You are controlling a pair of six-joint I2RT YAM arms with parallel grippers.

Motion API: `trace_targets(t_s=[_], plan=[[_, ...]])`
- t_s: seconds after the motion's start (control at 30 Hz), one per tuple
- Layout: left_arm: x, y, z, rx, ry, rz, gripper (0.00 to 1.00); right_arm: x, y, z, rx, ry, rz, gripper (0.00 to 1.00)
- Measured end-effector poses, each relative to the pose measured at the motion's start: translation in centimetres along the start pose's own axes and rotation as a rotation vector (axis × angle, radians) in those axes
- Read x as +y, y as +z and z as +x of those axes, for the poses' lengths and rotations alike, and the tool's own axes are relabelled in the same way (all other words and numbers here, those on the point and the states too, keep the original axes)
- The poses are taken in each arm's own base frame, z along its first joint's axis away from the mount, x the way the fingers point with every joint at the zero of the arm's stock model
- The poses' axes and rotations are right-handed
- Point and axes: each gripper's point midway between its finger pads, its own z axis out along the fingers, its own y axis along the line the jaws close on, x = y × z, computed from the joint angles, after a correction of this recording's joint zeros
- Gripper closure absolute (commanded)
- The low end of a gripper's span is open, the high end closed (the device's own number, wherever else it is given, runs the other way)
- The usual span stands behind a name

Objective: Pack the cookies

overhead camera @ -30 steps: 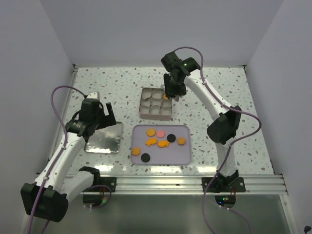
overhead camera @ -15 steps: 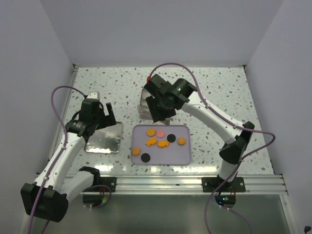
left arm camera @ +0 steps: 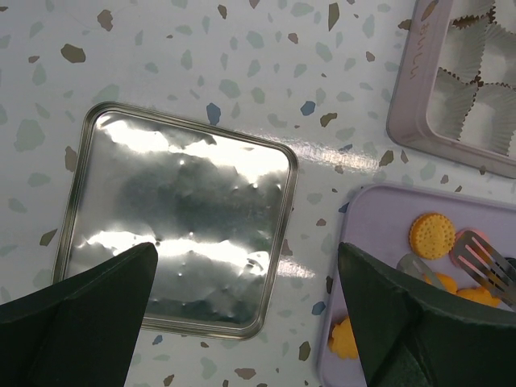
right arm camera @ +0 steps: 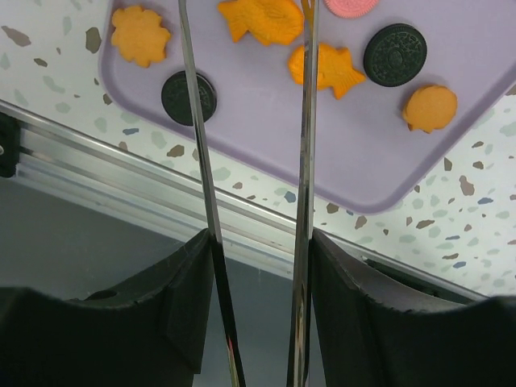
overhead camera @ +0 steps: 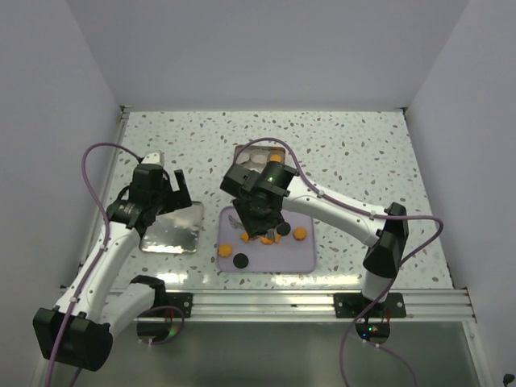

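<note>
Right arm (overhead camera: pixel 322 201) has swung from the tin (overhead camera: pixel 256 158) down over the purple tray (overhead camera: pixel 294 256). Right tool (overhead camera: pixel 260 232) w/ long thin tongs stands half open, holding nothing, above the cookies (right arm camera: pixel 266 20) on the tray. Left tool (overhead camera: pixel 165 189) hasn't moved, wide open & empty over the lid (left arm camera: pixel 173 214).

walls (overhead camera: pixel 266 48): plain pale lavender | tabletop (overhead camera: pixel 363 153): white speckled terrazzo | light: even

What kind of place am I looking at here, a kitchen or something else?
Probably a robot test booth, not a kitchen: plain white walls box in a speckled table, two arms are bolted to a metal rail, and cookies lie on a lavender tray.
</note>
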Motion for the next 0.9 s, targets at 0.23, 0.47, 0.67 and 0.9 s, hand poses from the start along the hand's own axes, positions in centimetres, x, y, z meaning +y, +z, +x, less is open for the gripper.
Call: trace_targets(t_s=[0.23,0.47,0.67,0.9], plan=[[0.0,-0.1,-0.1,-0.006,-0.001,0.003,0.0,-0.9,1.1,0.7,0.021,0.006,0.048,0.49],[0.0,-0.1,-0.1,-0.006,-0.001,0.003,0.0,-1.4,1.7,1.3,0.045,0.006,0.069,0.5],[0.0,-0.1,-0.1,-0.006,-0.001,0.003,0.0,-1.4,1.7,1.3,0.045,0.005,0.069,0.5],[0.0,-0.1,-0.1,-0.007,-0.001,0.003,0.0,-1.4,2.2,1.5,0.066,-0.005,0.081,0.51]])
